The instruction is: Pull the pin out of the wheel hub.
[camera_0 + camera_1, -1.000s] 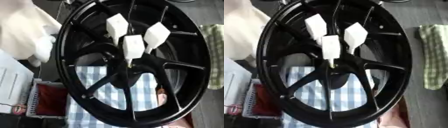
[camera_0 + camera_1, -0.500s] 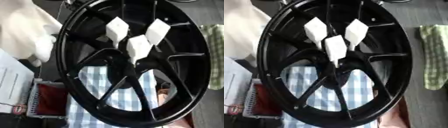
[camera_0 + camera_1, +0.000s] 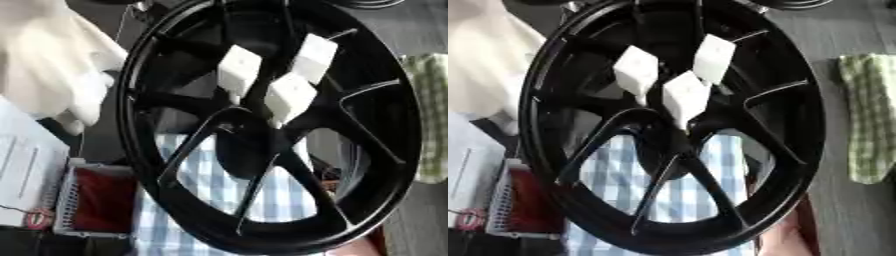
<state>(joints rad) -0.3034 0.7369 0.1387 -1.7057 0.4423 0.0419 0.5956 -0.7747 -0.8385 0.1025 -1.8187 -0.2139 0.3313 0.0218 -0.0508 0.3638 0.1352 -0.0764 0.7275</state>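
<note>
A black spoked wheel (image 3: 136,150) stands on edge and fills both views, with its dark hub (image 3: 249,150) at the middle. Three white blocks (image 3: 636,70) are bunched together on the hub. A thin pale tip, apparently the pin (image 3: 682,126), shows under the lowest block, stuck in the hub. A person's white-gloved hand (image 3: 52,65) is behind the rim at the upper left. My left hand is nowhere in view.
A blue-and-white checked cloth (image 3: 219,190) lies behind the spokes. To the lower left sits a red tray in a wire frame (image 3: 96,200) beside a white sheet (image 3: 22,170). A green checked cloth (image 3: 868,125) lies at the right.
The wheel has turned, but the camera has not moved. The white blocks have turned a little with the wheel and shifted slightly right over the hub, still bunched.
</note>
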